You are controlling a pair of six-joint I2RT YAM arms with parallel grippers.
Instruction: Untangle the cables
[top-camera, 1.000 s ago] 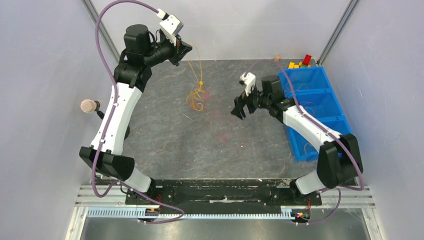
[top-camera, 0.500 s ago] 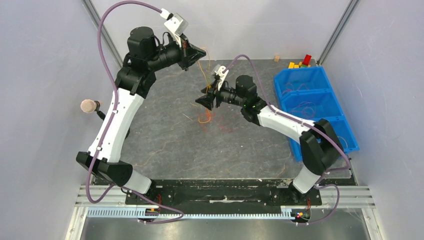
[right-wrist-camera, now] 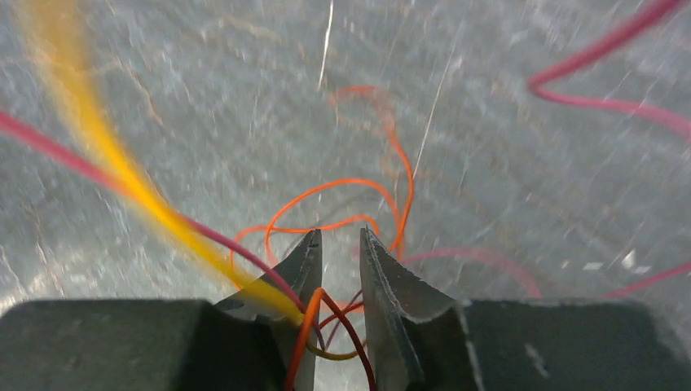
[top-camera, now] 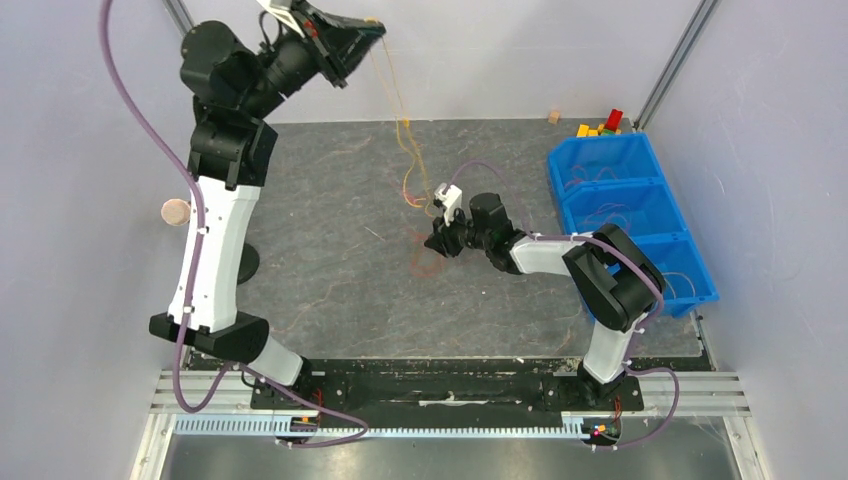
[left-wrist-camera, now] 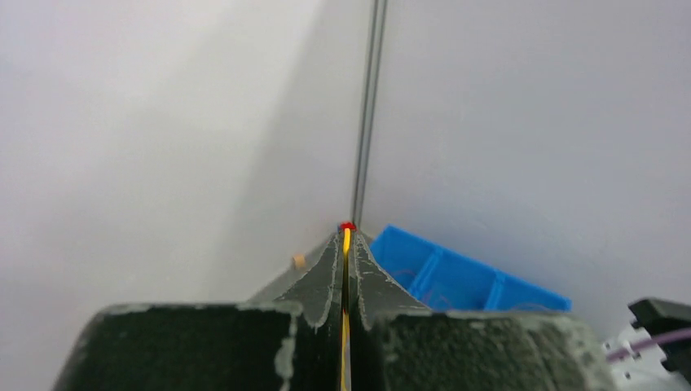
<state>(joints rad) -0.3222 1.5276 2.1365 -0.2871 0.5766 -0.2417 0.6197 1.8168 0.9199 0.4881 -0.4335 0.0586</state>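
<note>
The cables are thin red, orange and yellow strands. My left gripper (top-camera: pixel 374 29) is raised high at the back, shut on a yellow cable (top-camera: pixel 396 92) that hangs down to the tangle (top-camera: pixel 411 188). In the left wrist view the yellow cable (left-wrist-camera: pixel 346 242) shows pinched between the closed fingers of the left gripper (left-wrist-camera: pixel 348 235). My right gripper (top-camera: pixel 433 243) is low over the mat at the tangle's near end. In the right wrist view the right gripper (right-wrist-camera: pixel 339 236) has its jaws narrowly apart, with orange and dark red strands (right-wrist-camera: pixel 314 314) running through the gap. An orange loop (right-wrist-camera: pixel 326 189) lies on the mat beyond.
Blue bins (top-camera: pixel 655 193) holding a few thin wires stand at the right edge of the mat. Coloured blocks (top-camera: pixel 600 125) and a small wooden block (top-camera: pixel 553 117) sit at the back right. Grey walls close in the sides and back.
My left arm rose up and back, lifting the yellow cable and stretching the tangle. My right arm swung left, then dropped to the tangle, and its jaws narrowed around some strands.
</note>
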